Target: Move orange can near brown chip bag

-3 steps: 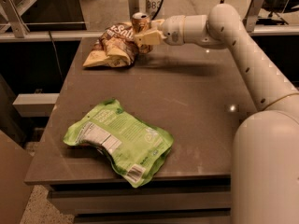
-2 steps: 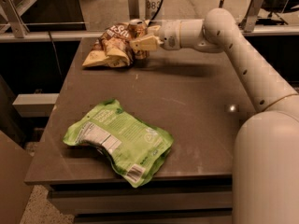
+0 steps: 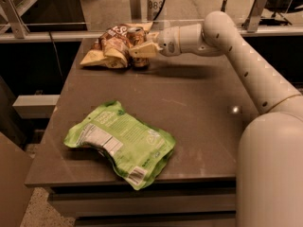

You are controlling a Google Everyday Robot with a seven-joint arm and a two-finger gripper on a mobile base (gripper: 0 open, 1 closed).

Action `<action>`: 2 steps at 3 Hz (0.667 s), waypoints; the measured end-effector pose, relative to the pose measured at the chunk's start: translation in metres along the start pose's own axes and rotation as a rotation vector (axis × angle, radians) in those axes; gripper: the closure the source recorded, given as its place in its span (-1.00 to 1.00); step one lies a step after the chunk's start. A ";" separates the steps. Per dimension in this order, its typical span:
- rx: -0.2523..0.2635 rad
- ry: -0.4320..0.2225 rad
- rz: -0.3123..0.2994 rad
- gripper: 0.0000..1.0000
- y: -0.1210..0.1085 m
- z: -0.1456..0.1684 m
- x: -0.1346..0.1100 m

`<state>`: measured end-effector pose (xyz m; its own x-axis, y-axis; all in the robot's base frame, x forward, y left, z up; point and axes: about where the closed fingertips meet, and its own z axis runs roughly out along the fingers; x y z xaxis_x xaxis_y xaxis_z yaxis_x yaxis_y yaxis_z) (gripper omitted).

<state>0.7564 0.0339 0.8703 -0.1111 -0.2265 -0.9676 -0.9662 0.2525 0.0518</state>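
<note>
The orange can (image 3: pixel 135 35) stands upright at the far end of the table, right against the right side of the brown chip bag (image 3: pixel 108 49). Its silver top shows above my fingers. My gripper (image 3: pixel 141 50) reaches in from the right and is opening around the can's body, with the pale fingers (image 3: pixel 146 49) across its front. The can's lower part sits at or just above the table surface (image 3: pixel 189 103). The bag lies crumpled, with white lettering facing up.
A large flat bright-green bag (image 3: pixel 120 143) with a white label lies near the table's front left. A glass panel and metal rail (image 3: pixel 71 30) run behind the table's far edge. My arm (image 3: pixel 246 65) spans the right side.
My gripper has carried the can left and down, from beside the bag's upper right to right against the bag near the table surface.
</note>
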 end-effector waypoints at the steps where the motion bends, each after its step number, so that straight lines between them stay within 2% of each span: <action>1: -0.004 0.017 0.003 -0.72 0.004 0.000 0.005; 2: -0.012 0.019 -0.011 -1.00 0.007 0.001 0.004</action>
<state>0.7496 0.0351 0.8662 -0.1052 -0.2475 -0.9632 -0.9701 0.2387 0.0446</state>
